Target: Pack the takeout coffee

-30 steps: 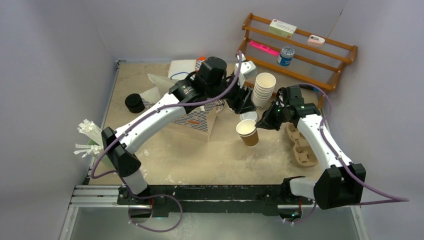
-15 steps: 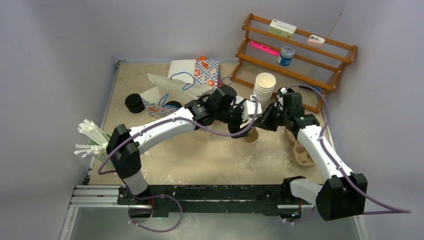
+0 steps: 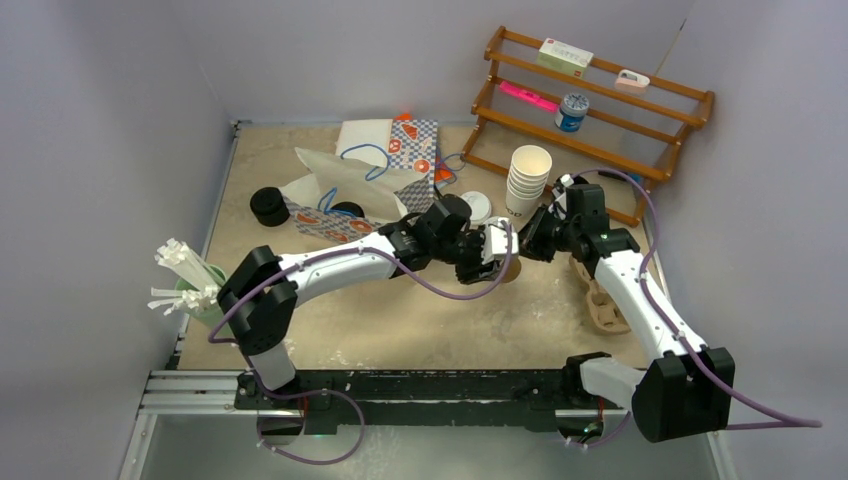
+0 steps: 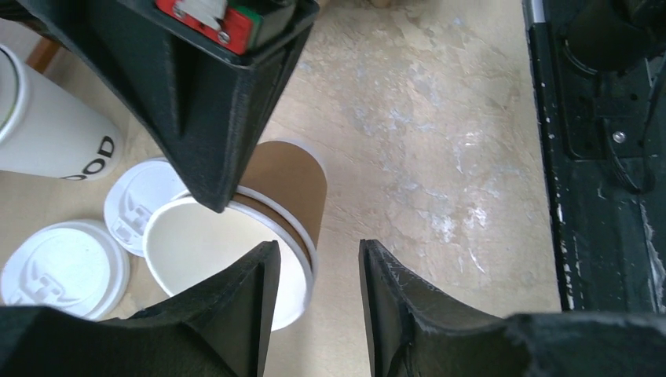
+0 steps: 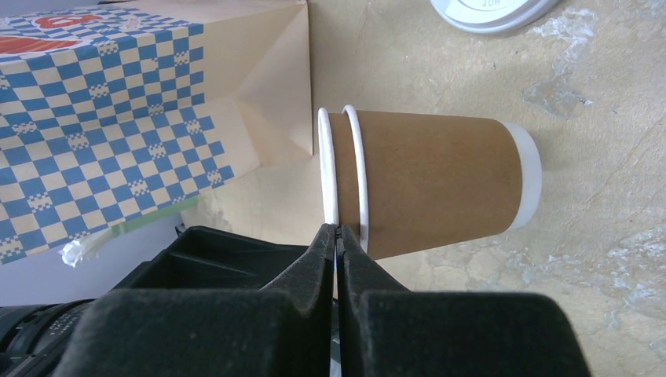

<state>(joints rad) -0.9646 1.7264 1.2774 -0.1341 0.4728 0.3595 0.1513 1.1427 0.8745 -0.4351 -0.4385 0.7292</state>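
Observation:
A brown paper cup with a white rim, a second cup nested inside it and no lid, is held tilted above mid-table. It is mostly hidden under the grippers in the top view. My right gripper is shut on the cup's rim. My left gripper is open and straddles the same cup, one finger over the mouth and one outside. Two black round tops show at the back left by the bag; what is under them is unclear.
A stack of lidless white cups and loose white lids sit just behind the cup. A blue-checked paper bag lies to the left, a cardboard cup carrier to the right, and a wooden shelf at the back right. Stirrers stand at the far left.
My left arm moved down to the brown cup and set its open fingers over the rim. My right gripper stayed shut on the rim.

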